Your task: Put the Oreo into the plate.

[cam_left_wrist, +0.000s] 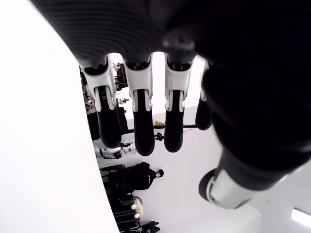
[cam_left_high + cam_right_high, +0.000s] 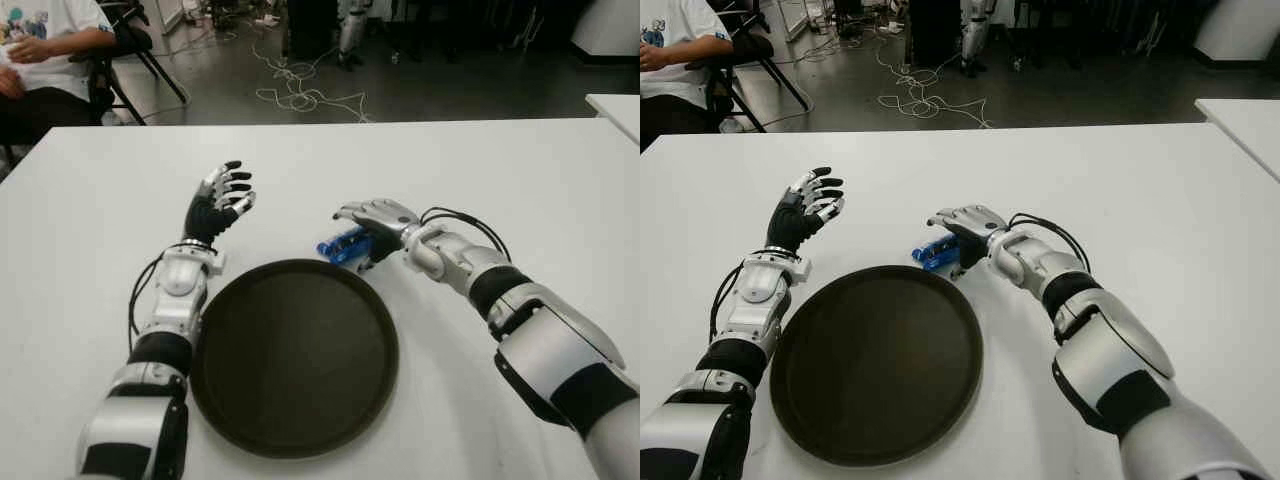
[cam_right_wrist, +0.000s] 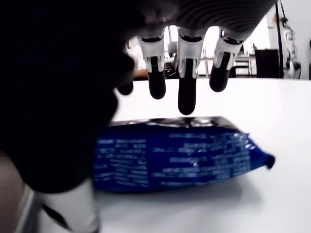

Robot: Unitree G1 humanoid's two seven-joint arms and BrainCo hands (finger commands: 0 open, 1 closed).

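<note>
The Oreo is a blue pack lying flat on the white table, just beyond the far right rim of the dark round plate. My right hand hovers directly over the pack, palm down. In the right wrist view its fingers hang straight above the Oreo pack without closing on it, and the thumb is beside the pack's end. My left hand is raised to the left of the plate, its fingers spread and holding nothing.
A seated person is at the far left behind the table. Cables lie on the floor past the table's back edge. Another white table's corner shows at the far right.
</note>
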